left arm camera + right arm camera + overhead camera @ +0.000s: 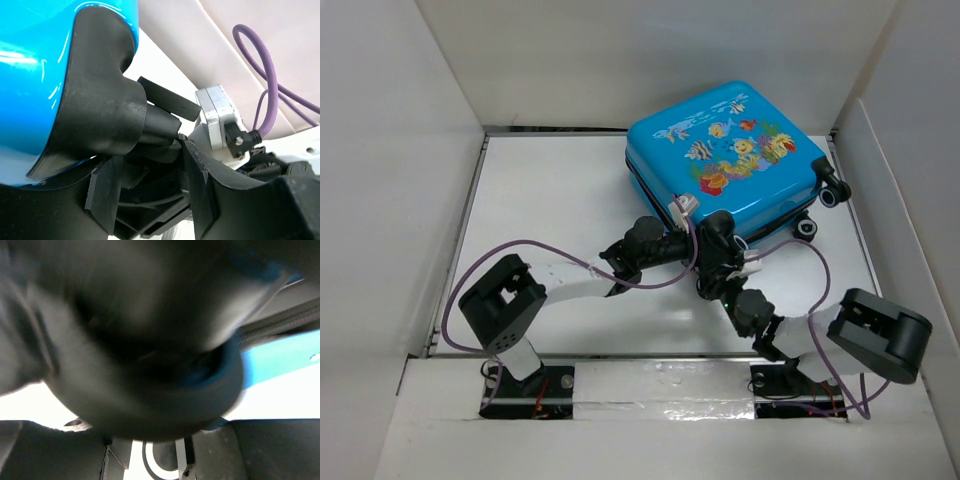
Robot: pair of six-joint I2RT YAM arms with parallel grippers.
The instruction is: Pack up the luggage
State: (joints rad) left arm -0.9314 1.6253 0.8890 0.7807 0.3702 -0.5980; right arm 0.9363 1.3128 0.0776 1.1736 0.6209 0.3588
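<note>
Two arms, both on the same spot: my left end effector (684,214) and my right end effector (718,240) meet at the near-left edge of the suitcase (730,150), almost touching each other. Suitcase is shut, lying flat with the fish print up, in the far right part of the desk (550,200), close to the right wall (880,160). Its wheels (832,192) point right, toward that wall; a second one (806,227) shows at the near right corner. Left arm comes in from the left, well above the desk, and right arm reaches up and left from its base. A purple cable (510,248) loops out from the left arm over the bare desk. Left wrist view: a black wheel housing lies against the glossy blue shell, which fills the upper left of that view. The two fingers sit lower down, apart from each other, with dark parts between them that I can't identify. So I can't tell if the left end effector is clamped on anything or not. Same view shows a small metal box (217,120) with a purple lead plugged in, just beyond the fingers. Right wrist view is nearly all blur, a dark rounded mass right up against the lens, with a strip of blue shell and a grey seam at the right edge. Right end effector width: part open.
</note>
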